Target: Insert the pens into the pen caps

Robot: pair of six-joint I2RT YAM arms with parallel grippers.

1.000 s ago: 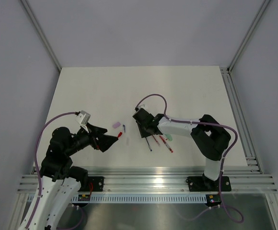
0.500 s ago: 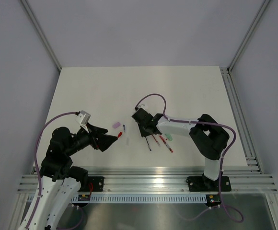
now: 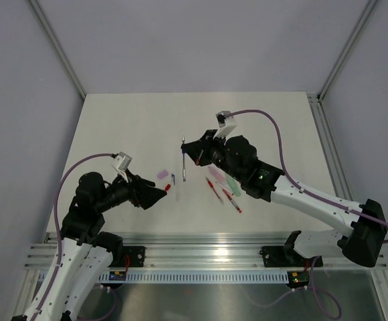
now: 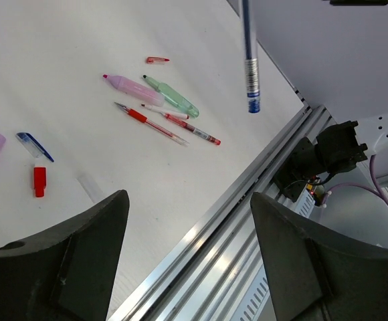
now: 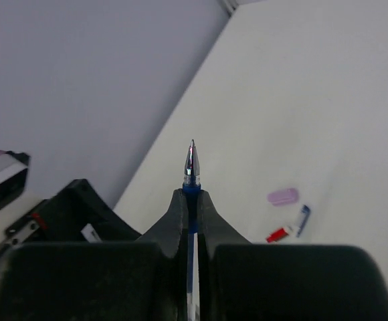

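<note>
Two right fingers [image 5: 174, 231] pinch the blue pen [image 4: 249, 67] thinly; pushed into its cap [image 4: 35, 146], it could twist. Left fingers [image 4: 73, 261] gape empty.

Left arm [image 3: 80, 231]: sits at the near left, bent at the elbow, and reaches toward the right.
Left gripper [image 3: 159, 194]: points right. Its two fingers [image 4: 60, 267] are wide apart with nothing between them.
Right arm [image 3: 308, 200]: stretches out long from the near right toward the middle.
Right gripper [image 3: 191, 152]: is up in the air and points left. Its fingers are squeezed tight on a blue pen [image 3: 183, 160].
</note>
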